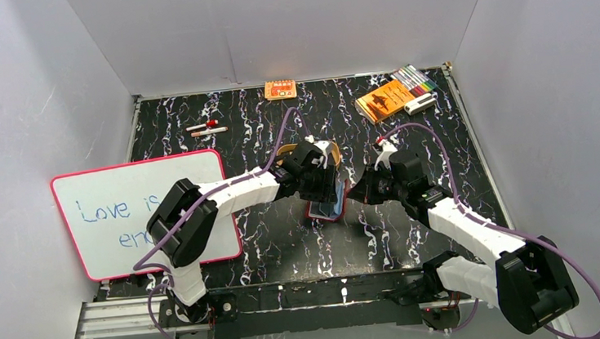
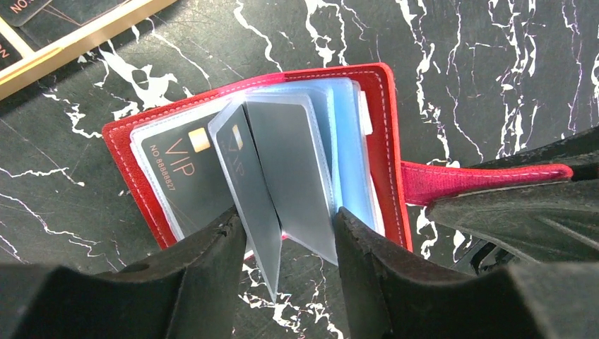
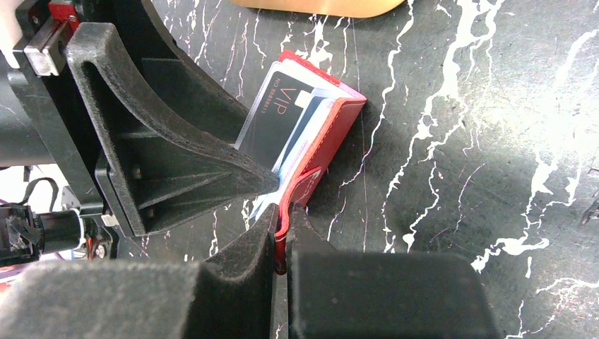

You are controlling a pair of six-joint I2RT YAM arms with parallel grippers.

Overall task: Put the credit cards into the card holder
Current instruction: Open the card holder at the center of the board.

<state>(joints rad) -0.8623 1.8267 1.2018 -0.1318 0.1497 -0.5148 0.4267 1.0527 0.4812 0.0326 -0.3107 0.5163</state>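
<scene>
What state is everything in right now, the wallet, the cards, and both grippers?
card holder, open, its right cover held up by the tab.
VIP card, sleeved in the left page.
second dark card, sleeved, its page standing up.
left gripper, open, astride the raised pages.
right gripper, shut on the card holder's tab.
whiteboard, written on, propped up.

"VIP" card (image 2: 180, 176); "Love is" whiteboard (image 1: 158, 178)

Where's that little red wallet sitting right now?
In the top view the card holder lies open at mid-table, between the two grippers: the right gripper pinches its tab, the left gripper straddles its sleeves.
</scene>
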